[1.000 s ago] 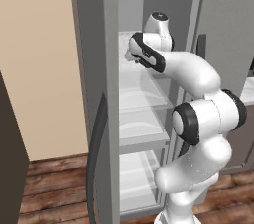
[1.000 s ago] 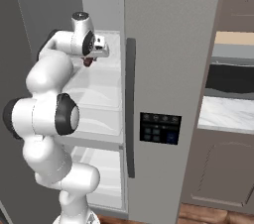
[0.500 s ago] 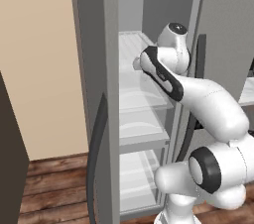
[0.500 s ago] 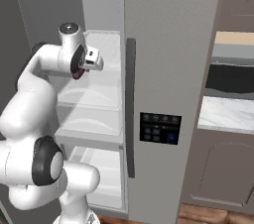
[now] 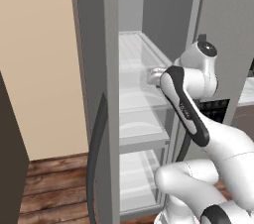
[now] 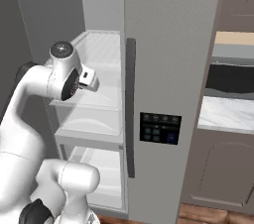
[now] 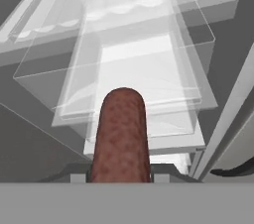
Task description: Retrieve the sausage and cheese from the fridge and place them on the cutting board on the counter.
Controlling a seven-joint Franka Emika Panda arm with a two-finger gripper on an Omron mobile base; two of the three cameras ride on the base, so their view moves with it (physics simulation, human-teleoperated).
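In the hand view the sausage (image 7: 121, 134), a dark reddish-brown cylinder, stands straight out from my gripper (image 7: 120, 176), which is shut on its near end. The hand looks down onto the fridge's white shelves and clear drawers (image 7: 139, 69). From the base views my gripper (image 5: 153, 76) (image 6: 92, 82) hovers at the open left compartment of the grey fridge (image 5: 94, 94) (image 6: 168, 69), level with the middle shelf. The cheese and the cutting board are out of view.
The open fridge door with its dark curved handle (image 5: 94, 168) stands at the left of the arm. The shut right door carries a dark handle (image 6: 130, 109) and a control panel (image 6: 159, 129). A strip of white marble counter (image 6: 225, 111) lies at the far right.
The hand has come down from the upper shelf and drawn back toward the fridge opening, the arm folding differently. The sausage has stayed in the grip.
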